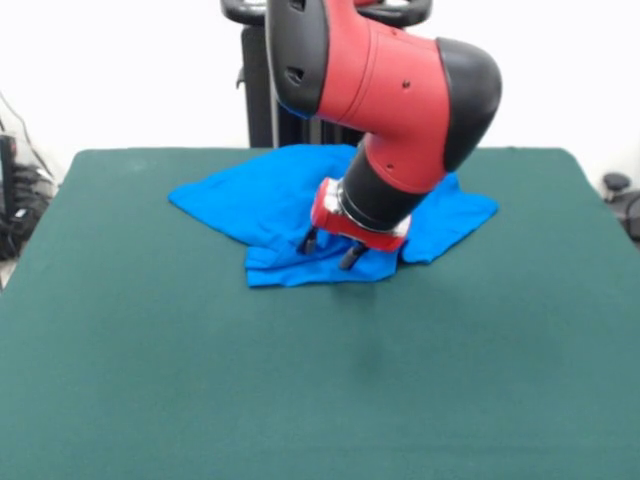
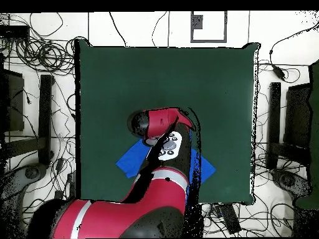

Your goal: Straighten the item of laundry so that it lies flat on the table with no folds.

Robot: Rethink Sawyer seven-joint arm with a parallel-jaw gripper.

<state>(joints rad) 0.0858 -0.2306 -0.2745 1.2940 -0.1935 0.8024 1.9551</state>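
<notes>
Front view, tool (image 1: 329,249) hovering spread just over rumpled blue T-shirt (image 1: 265,205), lying far on green bench (image 1: 320,380).

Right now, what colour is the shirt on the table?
Bright blue all over, no pattern. The shirt shows best in the front view.

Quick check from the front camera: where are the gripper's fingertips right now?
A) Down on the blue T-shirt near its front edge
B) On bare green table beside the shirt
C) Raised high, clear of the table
A: the gripper has both dark fingers set apart and down on the rumpled blue T-shirt, near its front edge.
</notes>
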